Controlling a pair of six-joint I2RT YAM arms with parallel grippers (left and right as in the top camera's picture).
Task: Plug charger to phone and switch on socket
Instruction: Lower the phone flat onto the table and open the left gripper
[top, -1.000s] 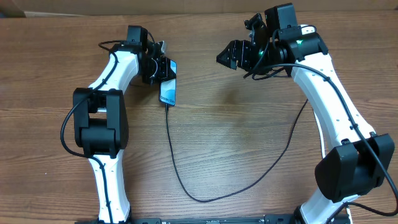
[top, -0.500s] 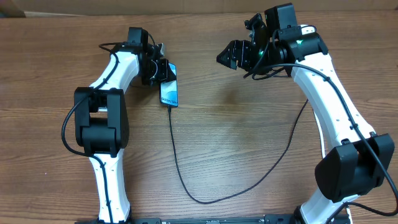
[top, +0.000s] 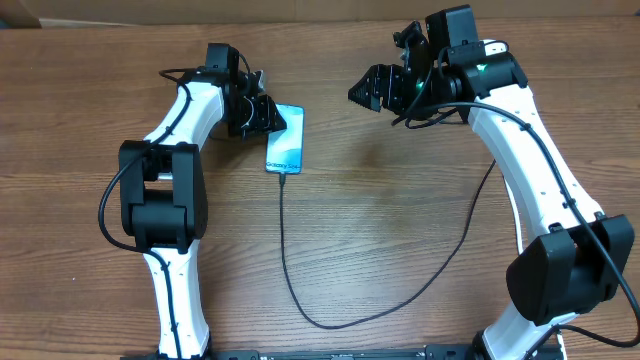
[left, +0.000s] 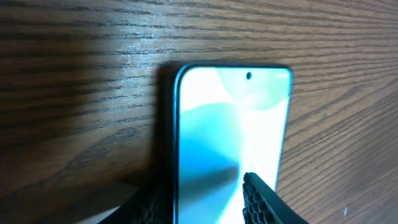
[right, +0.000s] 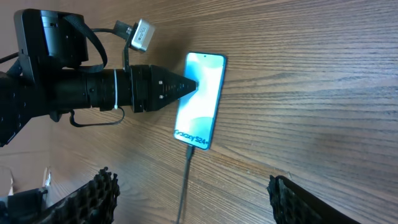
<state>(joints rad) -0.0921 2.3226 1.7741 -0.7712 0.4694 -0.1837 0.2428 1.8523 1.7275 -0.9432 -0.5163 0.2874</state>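
Observation:
The phone (top: 285, 140) lies flat on the wooden table, screen up, showing "Galaxy S24+" (right: 202, 99). The charger's black cable (top: 283, 240) is plugged into its near end, loops toward the table's front edge and runs up behind the right arm. My left gripper (top: 268, 113) sits at the phone's far left corner with its jaws apart. One finger (left: 267, 202) hangs over the screen (left: 230, 118) and the other runs along its left edge. My right gripper (top: 375, 90) hovers open to the right of the phone, holding nothing. The socket is out of view.
A silver connector (right: 138, 34) on a black lead sticks out above the left wrist. Bare wood (top: 390, 230) lies between the two arms.
The phone, earlier tilted up on its edge in the left gripper, now lies flat and a little further right. The left jaws have opened. The right arm has not moved.

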